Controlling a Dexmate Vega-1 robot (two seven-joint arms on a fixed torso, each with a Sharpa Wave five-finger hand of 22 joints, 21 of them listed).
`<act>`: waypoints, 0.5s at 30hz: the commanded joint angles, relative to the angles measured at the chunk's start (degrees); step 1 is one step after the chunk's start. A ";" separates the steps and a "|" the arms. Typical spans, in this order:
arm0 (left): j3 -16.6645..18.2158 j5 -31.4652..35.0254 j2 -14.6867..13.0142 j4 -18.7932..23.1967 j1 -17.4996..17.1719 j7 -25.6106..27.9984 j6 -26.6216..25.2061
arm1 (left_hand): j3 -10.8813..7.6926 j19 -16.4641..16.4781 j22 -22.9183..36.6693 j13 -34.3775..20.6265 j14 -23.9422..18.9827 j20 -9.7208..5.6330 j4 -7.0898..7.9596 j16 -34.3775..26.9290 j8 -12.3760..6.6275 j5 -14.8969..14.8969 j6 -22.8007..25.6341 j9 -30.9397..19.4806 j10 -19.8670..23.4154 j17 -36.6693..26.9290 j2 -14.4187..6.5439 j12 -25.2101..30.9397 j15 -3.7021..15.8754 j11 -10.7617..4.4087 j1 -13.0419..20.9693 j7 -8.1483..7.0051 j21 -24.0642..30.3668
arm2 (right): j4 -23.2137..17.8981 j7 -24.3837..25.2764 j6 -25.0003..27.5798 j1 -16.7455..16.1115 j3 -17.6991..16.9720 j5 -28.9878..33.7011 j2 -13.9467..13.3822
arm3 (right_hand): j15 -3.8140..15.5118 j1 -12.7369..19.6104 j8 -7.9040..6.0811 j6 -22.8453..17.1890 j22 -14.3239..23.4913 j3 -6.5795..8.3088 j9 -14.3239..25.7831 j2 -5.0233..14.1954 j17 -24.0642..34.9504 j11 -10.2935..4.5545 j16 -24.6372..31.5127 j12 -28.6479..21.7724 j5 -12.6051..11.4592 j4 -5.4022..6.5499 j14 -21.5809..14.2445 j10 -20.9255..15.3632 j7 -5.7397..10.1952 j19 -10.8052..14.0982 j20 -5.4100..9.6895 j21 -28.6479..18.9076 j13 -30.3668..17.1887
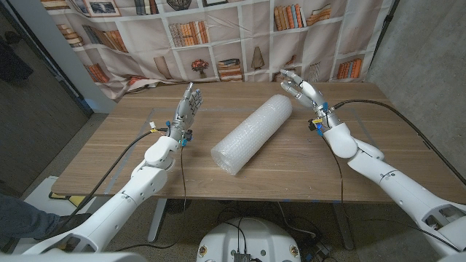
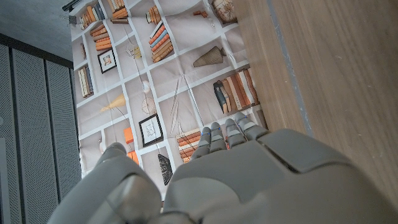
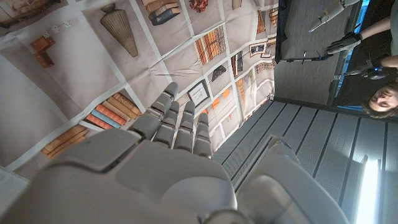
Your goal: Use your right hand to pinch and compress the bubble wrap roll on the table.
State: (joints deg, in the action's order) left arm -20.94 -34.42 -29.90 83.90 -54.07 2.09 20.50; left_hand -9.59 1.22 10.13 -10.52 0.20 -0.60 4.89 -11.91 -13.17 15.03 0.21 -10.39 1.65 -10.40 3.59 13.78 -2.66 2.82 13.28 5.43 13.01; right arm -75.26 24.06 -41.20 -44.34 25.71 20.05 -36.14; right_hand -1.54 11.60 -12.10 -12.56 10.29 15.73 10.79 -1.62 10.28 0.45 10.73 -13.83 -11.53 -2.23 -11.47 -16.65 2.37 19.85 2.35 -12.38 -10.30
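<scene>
Clear plastic bubble wrap, rolled into a long pale cylinder (image 1: pixel 253 133), lies slantwise across the middle of the brown wooden table (image 1: pixel 109 149) in the head view, its near end toward the table's front edge and its far end pointing at the right hand (image 1: pixel 301 90). That grey right hand hangs just beside the roll's far end, fingers spread and holding nothing; whether a fingertip brushes the wrap is hard to tell. The grey left hand (image 1: pixel 187 106) stands well apart from the roll on its other side, fingers level, close together and empty. In the left wrist view the left hand's palm side blocks much of the frame, its fingers side by side against the bookshelf-printed backdrop cloth (image 2: pixel 155 74) beside the tabletop. In the right wrist view the right hand's palm side shows against the same cloth, fingers extended and empty, and a person (image 3: pixel 382 99) is cut off at the edge.
</scene>
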 commanded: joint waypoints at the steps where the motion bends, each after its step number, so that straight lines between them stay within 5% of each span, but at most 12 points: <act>1: -0.19 0.17 -0.01 0.29 -0.29 0.15 -0.16 | -0.08 0.46 0.07 -0.19 -0.36 0.41 -0.44 -0.01 -0.21 -0.05 0.38 -0.19 0.36 -0.08 -0.45 -0.05 -0.30 0.20 0.32 0.09 -0.12 | -3.72 2.39 3.38 -0.63 1.02 4.80 -2.35 | 0.34 0.54 -0.57 -1.09 0.12 0.13 0.34 0.28 0.07 -0.17 -0.17 -0.38 -0.03 -0.43 -0.13 -1.19 0.99 -2.43 -0.73 0.96 -0.24; 2: -0.22 0.20 -0.03 0.24 -0.25 0.07 -0.14 | -0.07 0.43 0.07 -0.19 -0.39 0.45 -0.45 0.00 -0.19 -0.07 0.38 -0.19 0.39 -0.08 -0.47 -0.06 -0.27 0.17 0.34 0.11 -0.15 | -4.39 2.88 3.93 -0.74 1.07 5.89 -2.65 | 0.11 0.57 -0.48 -1.37 0.16 0.08 0.35 0.37 0.03 -1.96 -0.13 -0.11 -0.02 -0.58 -0.44 -1.00 1.51 -3.02 -2.37 1.10 -0.23; 9: -0.10 0.08 -0.09 -0.07 -0.19 -0.21 0.09 | -0.05 0.48 0.08 -0.19 -0.64 0.59 -0.48 0.02 -0.20 -0.16 0.72 -0.20 0.58 -0.09 -0.56 -0.10 -0.11 -0.01 0.46 -0.08 -0.21 | -6.04 4.85 5.87 -0.54 1.89 9.32 -3.74 | -1.32 0.56 0.14 -0.86 0.25 -0.01 0.38 0.69 -0.04 -3.96 0.57 0.57 0.04 -0.88 -3.60 -0.34 2.88 -2.29 -6.97 0.65 -0.22; 15: -0.02 -0.18 -0.24 -0.27 -0.17 -0.50 -0.05 | -0.04 0.47 0.08 -0.20 -0.74 0.65 -0.50 0.08 -0.15 -0.23 0.88 -0.20 0.71 -0.09 -0.64 -0.16 -0.13 -0.14 0.57 -0.15 -0.28 | -6.62 5.82 6.87 0.02 2.92 11.05 -4.33 | -7.17 0.28 0.61 -0.32 0.26 -0.21 0.42 1.20 -0.08 -6.84 1.70 1.24 0.20 -1.24 -10.95 -0.27 3.94 1.32 -9.32 -0.44 -0.20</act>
State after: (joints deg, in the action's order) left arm -21.01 -34.30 -29.94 84.03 -54.24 2.08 20.51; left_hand -9.57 1.53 10.14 -10.52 -0.33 -0.29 4.56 -11.91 -13.17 14.82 0.52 -10.40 1.82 -10.40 3.20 13.78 -2.58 2.65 13.66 5.12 13.01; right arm -79.92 27.41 -37.00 -44.82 27.25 26.62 -39.06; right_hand -7.26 11.92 -11.65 -12.79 10.28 15.42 11.08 -1.04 10.13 -5.60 11.96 -12.87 -11.53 -3.18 -20.12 -16.73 5.68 19.77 -6.57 -12.22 -10.30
